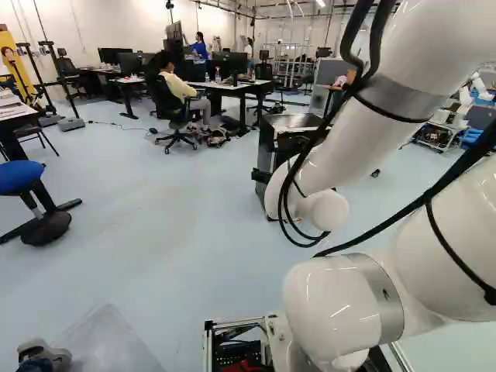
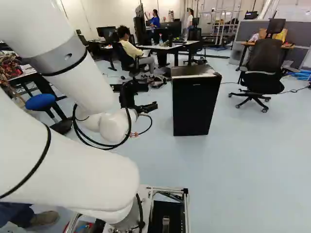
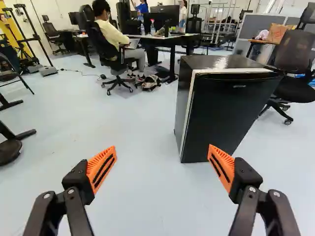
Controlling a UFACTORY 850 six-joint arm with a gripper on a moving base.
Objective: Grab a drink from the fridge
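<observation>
In the right base view my gripper (image 2: pixel 141 101) reaches forward from the wrist, to the left of the small black fridge (image 2: pixel 196 104). The wrist view shows the gripper (image 3: pixel 162 164) open wide, with only floor between its orange pads. Ahead of it and toward one finger's side stands the fridge (image 3: pixel 224 110), apart from both fingers, its door closed. In the left base view the arm partly hides the fridge (image 1: pixel 267 147). No drink inside can be seen.
A desk (image 2: pixel 177 47) with monitors and bottles lies beyond the fridge, a seated person beside it. An office chair (image 2: pixel 262 68) stands right of the fridge in the right base view. A blue stool (image 1: pixel 21 177) is at the left of the left base view.
</observation>
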